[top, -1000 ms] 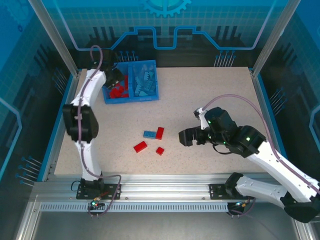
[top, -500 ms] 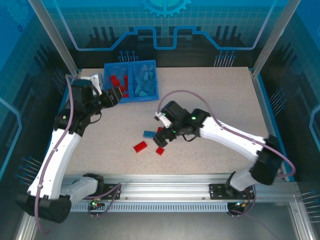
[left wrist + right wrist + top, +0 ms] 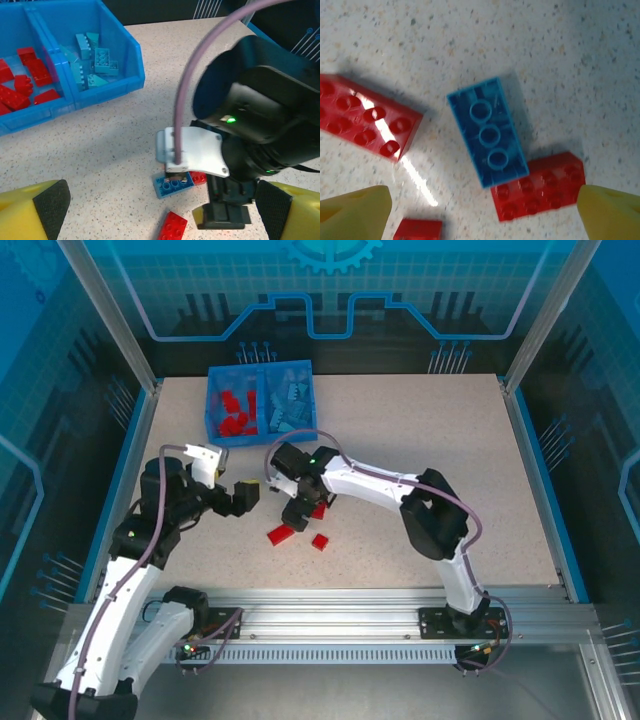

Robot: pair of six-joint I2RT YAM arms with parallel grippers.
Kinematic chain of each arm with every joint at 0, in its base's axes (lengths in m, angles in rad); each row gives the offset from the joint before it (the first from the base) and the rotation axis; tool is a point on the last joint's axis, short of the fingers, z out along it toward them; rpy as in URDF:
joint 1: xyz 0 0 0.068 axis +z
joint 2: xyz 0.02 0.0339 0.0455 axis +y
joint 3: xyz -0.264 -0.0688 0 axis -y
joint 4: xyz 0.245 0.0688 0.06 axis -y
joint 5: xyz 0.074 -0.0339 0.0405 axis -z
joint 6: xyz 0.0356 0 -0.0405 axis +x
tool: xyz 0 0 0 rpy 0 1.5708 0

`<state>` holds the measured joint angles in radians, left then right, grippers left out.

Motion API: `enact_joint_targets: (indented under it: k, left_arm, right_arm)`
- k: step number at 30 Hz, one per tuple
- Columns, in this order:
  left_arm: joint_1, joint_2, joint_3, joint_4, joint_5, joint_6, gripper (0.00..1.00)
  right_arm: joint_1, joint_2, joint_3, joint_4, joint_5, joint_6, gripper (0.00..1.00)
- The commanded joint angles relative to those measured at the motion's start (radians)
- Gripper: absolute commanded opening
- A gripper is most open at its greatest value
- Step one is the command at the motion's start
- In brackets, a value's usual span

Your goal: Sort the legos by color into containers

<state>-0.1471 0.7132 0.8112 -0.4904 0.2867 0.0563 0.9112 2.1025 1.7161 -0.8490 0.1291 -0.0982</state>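
My right hand hangs wide open and empty. The blue brick lies underside up on the desk, centre frame, between my fingertips. One red brick sits against its lower end and another lies near on the left. I should straddle the blue one's long sides, drop straight and close without catching red. My left hand is open and empty too. The bin sits upper left overhead, with blues in its right half.

The right arm stretches across mid-table, crowding the loose legos near the left gripper; the table right of it lies open.
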Motion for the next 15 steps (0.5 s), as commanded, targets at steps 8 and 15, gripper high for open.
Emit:
enact_joint_targets:
  k: [8, 15]
  left_arm:
    - [0.000, 0.026, -0.001, 0.063, 0.060, 0.083, 0.99]
    - [-0.001, 0.022, -0.001, 0.071, 0.066, 0.083, 0.99]
  right_arm:
    - [0.005, 0.152, 0.128, -0.094, 0.051, -0.077, 0.68]
    - [0.005, 0.153, 0.098, -0.066, 0.070, -0.058, 0.46]
